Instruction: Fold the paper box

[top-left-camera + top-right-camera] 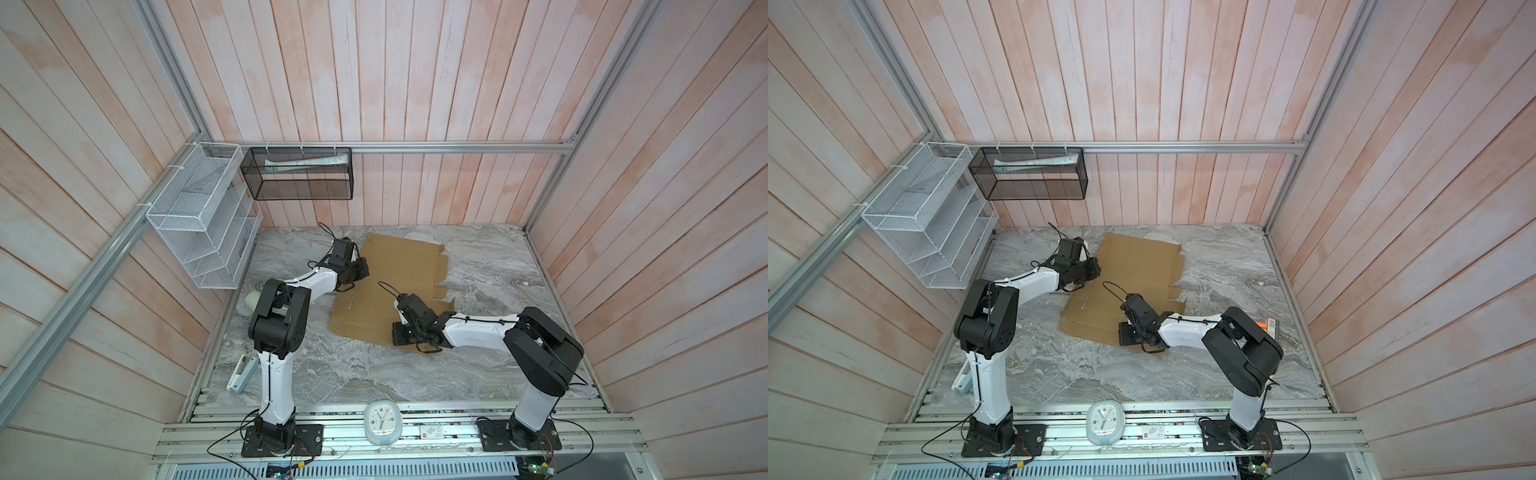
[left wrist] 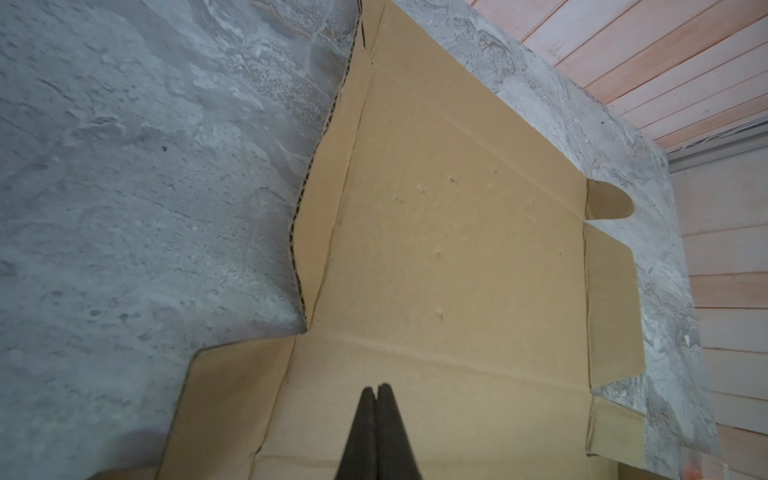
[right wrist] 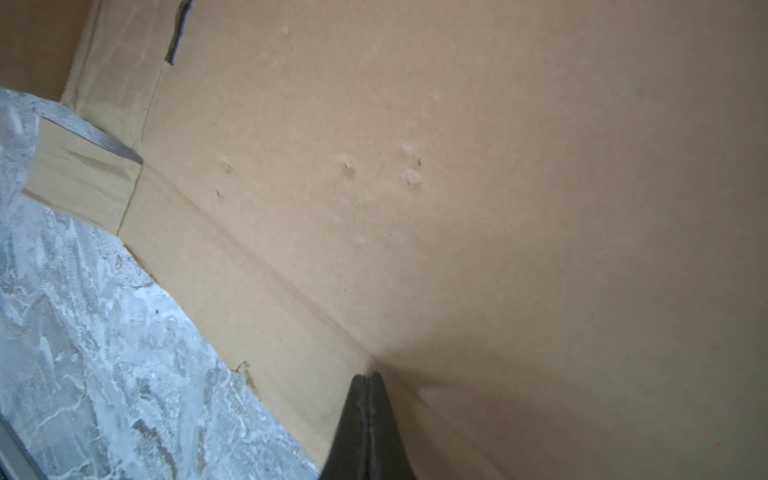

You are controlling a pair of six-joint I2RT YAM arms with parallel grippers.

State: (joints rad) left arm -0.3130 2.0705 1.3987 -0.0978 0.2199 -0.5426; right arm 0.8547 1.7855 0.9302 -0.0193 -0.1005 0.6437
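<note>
Left wrist view: left jaws pressed together, tips over paper box (image 2: 449, 232), flat unfolded sheet lying on worktop (image 2: 124, 166) and stretching ahead of them. Right wrist view: right jaws pressed together, tips against crease of same sheet, sheet's edge just beside.

A white wire rack (image 1: 199, 220) and black mesh basket (image 1: 297, 185) hang upper left; a pale clock (image 1: 382, 422) sits bottom centre.

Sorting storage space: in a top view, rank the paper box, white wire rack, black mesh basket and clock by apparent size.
Largest: paper box and white wire rack, about alike; rack hangs nearer the camera, so unranked.
Then black mesh basket.
Smallest: clock.
</note>
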